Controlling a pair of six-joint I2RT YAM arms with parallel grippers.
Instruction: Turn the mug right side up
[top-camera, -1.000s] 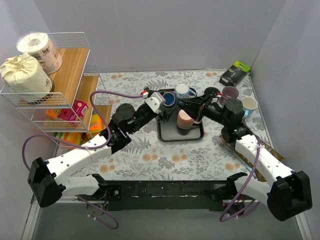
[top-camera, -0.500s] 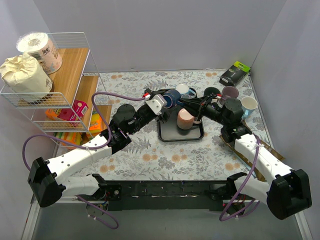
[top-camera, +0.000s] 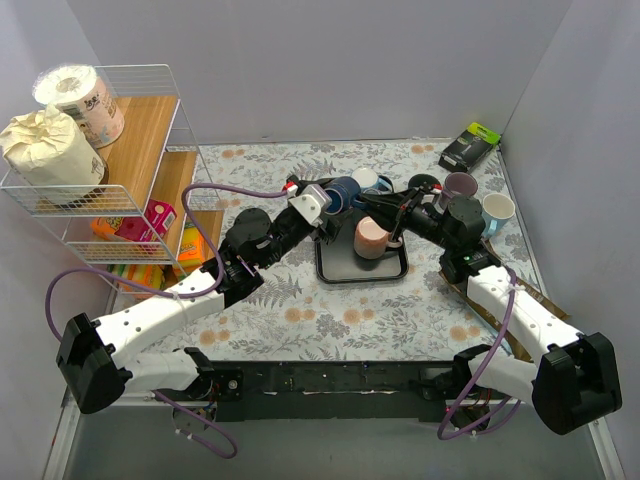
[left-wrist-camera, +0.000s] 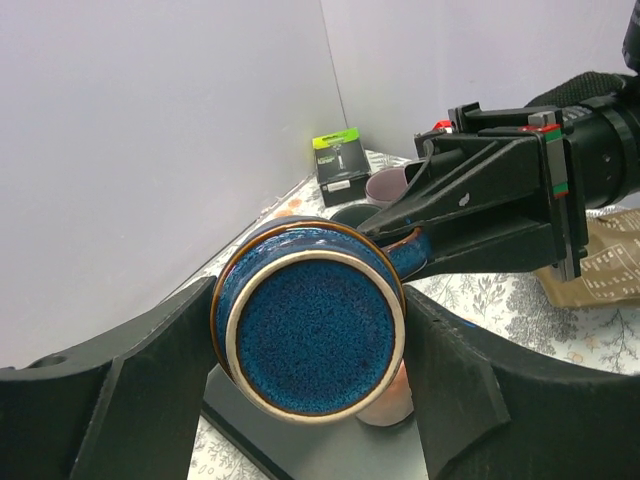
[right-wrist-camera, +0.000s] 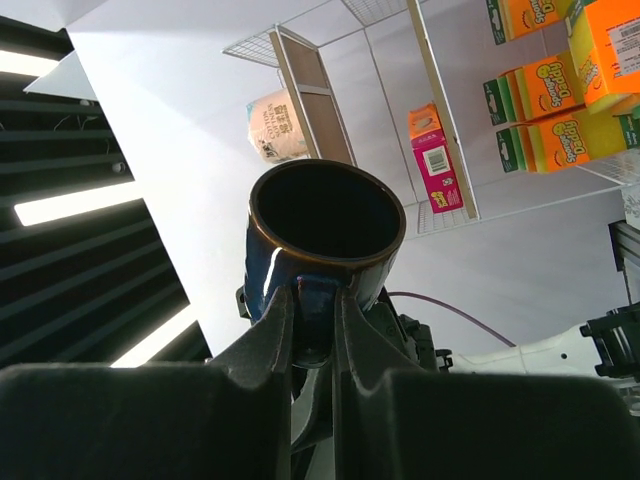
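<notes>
Since the glazed blue mug (top-camera: 343, 192) is slick and breakable, our right gripper (right-wrist-camera: 312, 335) pinches its handle (right-wrist-camera: 316, 305), left gripper (left-wrist-camera: 312, 330) clasps its body, at the tray's (top-camera: 335, 268) twelve o'clock.

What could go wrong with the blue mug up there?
1. The blue mug hangs in the air between two grips: the left tool squeezes its body, and the right tool pinches only its thin handle. If they pull different ways, it could slip, or the handle could crack.
2. A pink mug sits on the tray below, so a dropped mug might hit it.
</notes>
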